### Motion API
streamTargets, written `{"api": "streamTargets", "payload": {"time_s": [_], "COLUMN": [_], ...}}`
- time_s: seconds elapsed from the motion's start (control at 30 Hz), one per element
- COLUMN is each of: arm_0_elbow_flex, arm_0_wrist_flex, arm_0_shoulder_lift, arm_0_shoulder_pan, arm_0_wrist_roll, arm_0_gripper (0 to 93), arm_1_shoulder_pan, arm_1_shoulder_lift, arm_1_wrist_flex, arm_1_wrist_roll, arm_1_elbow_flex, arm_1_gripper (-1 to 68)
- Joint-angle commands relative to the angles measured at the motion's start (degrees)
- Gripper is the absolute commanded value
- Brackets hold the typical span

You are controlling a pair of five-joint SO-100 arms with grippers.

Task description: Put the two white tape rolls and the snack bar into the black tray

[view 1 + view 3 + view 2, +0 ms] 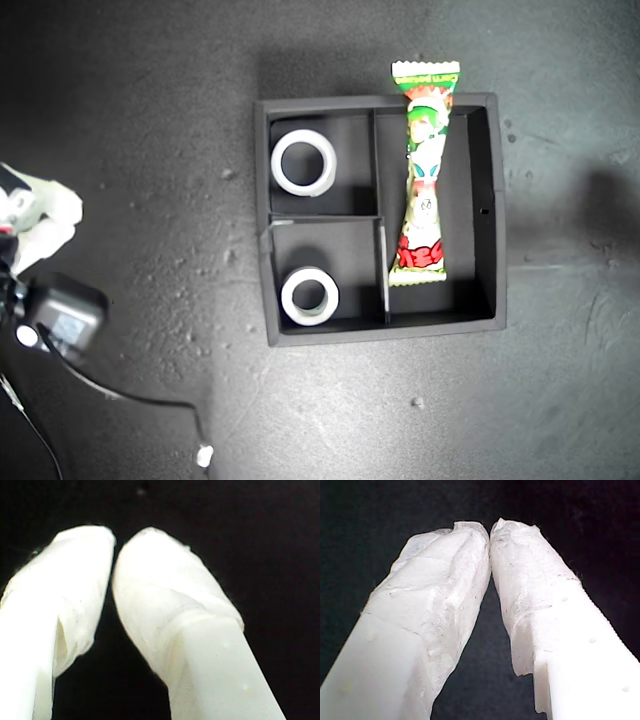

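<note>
1. The black tray sits on the dark table a little toward 2 o'clock of the exterior view's centre, seen from above.
2. One white tape roll lies flat in the small square compartment at the tray's 10 o'clock, its open centre showing the black floor.
3. The other white tape roll lies flat in the small compartment at the tray's 8 o'clock, close to that compartment's outer wall at 6 o'clock.
4. The snack bar lies lengthwise in the long compartment on the tray's 3 o'clock side. Its 12 o'clock crimped end pokes over the tray wall onto the table, and its 6 o'clock end rests inside beside the divider.
5. My first gripper is clenched: in the first wrist view its two white wrapped fingertips touch at the tips with nothing between them, over a dark surface.
6. My second gripper is closed on nothing too; its wrapped fingertips stand almost together, with only a thin dark slit between them.
7. At the exterior view's 9 o'clock edge an arm shows white wrapped parts above a black block with a cable trailing toward 6 o'clock; I cannot tell which arm it is.
</note>
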Motion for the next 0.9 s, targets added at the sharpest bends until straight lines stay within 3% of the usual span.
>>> {"api": "streamTargets", "payload": {"time_s": [0.0,0.37,0.87], "arm_0_elbow_flex": [9.1,23.3,36.1], "arm_0_wrist_flex": [-3.6,-14.2,-11.7], "arm_0_shoulder_lift": [7.0,11.0,32.8], "arm_0_shoulder_pan": [1.6,4.4,5.0], "arm_0_wrist_roll": [-2.3,-4.9,-5.4], "arm_0_gripper": [0.1,0.1,0.1], "arm_1_shoulder_pan": [-0.3,-2.1,-3.5], "arm_1_shoulder_lift": [3.5,10.2,14.1], "arm_1_wrist_flex": [-1.1,-3.6,1.1], "arm_1_wrist_roll": [0.9,1.5,4.0], "arm_1_elbow_flex": [3.5,13.9,17.8], "arm_1_gripper": [-0.5,-0.5,0.3]}}
